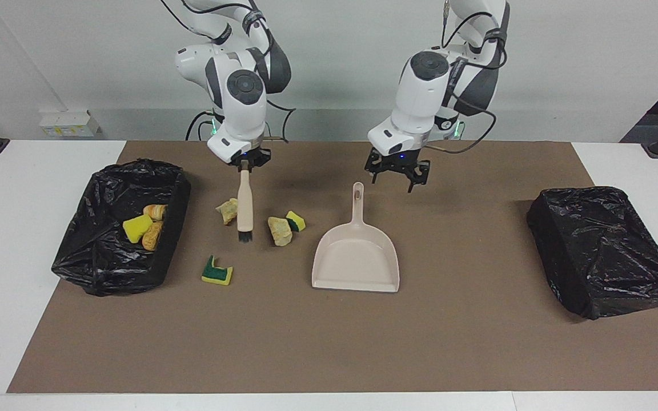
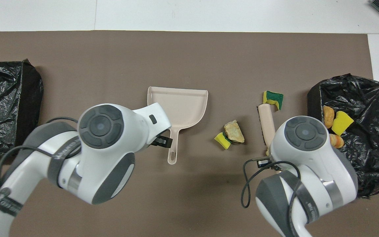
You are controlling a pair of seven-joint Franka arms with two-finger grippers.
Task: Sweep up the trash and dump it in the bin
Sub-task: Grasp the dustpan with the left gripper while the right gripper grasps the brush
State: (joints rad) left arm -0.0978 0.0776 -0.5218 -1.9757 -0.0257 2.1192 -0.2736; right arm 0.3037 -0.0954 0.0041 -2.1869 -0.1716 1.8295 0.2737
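Facing view: trash (image 1: 279, 230) is seven scraps, yellow sponge bits, some green-backed, plus tan and orange crumbly lumps. Three sit in the open bin (image 1: 106, 268); four lie on the mat between that bin and the dustpan (image 1: 356, 257). Right gripper (image 1: 245, 164) is clamped on the brush (image 1: 244, 210), bristles held above the loose scraps. Left gripper (image 1: 397, 174), fingers spread, hangs over the dustpan handle. Overhead view: two bins, one dustpan (image 2: 189, 98), one brush (image 2: 266, 121); only three loose scraps show.
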